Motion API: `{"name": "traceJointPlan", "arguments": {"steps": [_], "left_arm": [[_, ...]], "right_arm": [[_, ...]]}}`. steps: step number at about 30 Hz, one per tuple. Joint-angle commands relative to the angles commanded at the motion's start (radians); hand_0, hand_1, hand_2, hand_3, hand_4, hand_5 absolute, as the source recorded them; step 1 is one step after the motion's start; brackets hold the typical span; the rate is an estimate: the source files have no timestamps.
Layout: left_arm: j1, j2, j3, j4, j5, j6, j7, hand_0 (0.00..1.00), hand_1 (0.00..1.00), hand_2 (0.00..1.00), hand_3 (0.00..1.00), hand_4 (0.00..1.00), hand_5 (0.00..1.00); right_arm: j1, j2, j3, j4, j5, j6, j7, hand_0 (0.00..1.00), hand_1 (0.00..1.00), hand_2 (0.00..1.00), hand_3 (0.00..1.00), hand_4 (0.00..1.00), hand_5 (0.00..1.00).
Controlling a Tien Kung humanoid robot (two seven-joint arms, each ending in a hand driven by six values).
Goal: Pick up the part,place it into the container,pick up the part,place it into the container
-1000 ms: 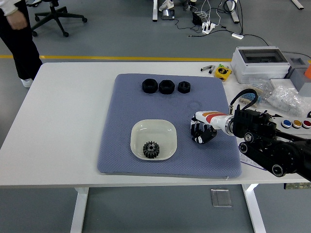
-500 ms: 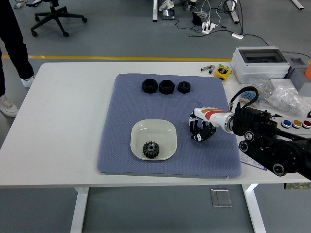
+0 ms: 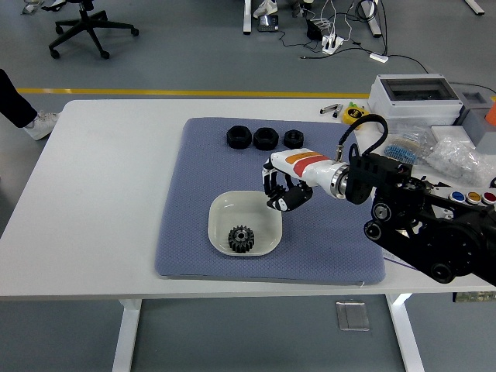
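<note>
right hand [image 3: 284, 188]: over the far right rim of the white dish [image 3: 221, 209], fingers curled; whether they grip anything cannot be told. one gear [image 3: 242, 239] in the dish; three black parts [image 3: 264, 138] along the blue mat's [image 3: 194, 178] far edge

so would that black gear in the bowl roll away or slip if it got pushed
The gear lies flat in the bowl, so it would probably slide, not roll. Its toothed edge should give fingers grip. It looks solid, so likely stiff and fairly heavy for its size.
</note>
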Motion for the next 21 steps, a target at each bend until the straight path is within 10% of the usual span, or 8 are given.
{"name": "traceJointPlan", "arguments": {"steps": [4,5,10,11,21], "left_arm": [[0.0,0.001,0.001,0.0,-0.001,0.001,0.0,0.815,0.779,0.828,0.569,0.481,0.718],[-0.001,0.001,0.001,0.0,0.0,0.001,0.0,0.815,0.78,0.829,0.569,0.481,0.717],[-0.005,0.002,0.006,0.0,-0.007,0.003,-0.001,0.815,0.78,0.829,0.569,0.481,0.717],[-0.006,0.002,0.006,0.0,-0.007,0.003,-0.001,0.815,0.78,0.83,0.57,0.482,0.717],[-0.009,0.002,0.014,0.0,-0.018,0.005,-0.002,0.815,0.779,0.831,0.569,0.482,0.715]], "right_arm": [[0.025,0.045,-0.021,0.023,-0.021,0.015,0.002,0.081,0.226,0.338,0.411,0.763,0.023],[0.032,0.057,-0.027,0.02,-0.03,0.024,-0.003,0.221,0.318,0.422,0.578,0.789,0.267],[0.053,0.106,-0.053,-0.018,-0.034,0.018,-0.031,0.221,0.318,0.422,0.578,0.789,0.267],[0.054,0.11,-0.056,-0.024,-0.031,0.018,-0.035,0.375,0.544,0.704,0.998,0.968,0.383],[0.047,0.102,-0.066,-0.072,0.015,0.01,-0.068,0.462,0.598,0.79,0.998,0.998,0.425]]}}
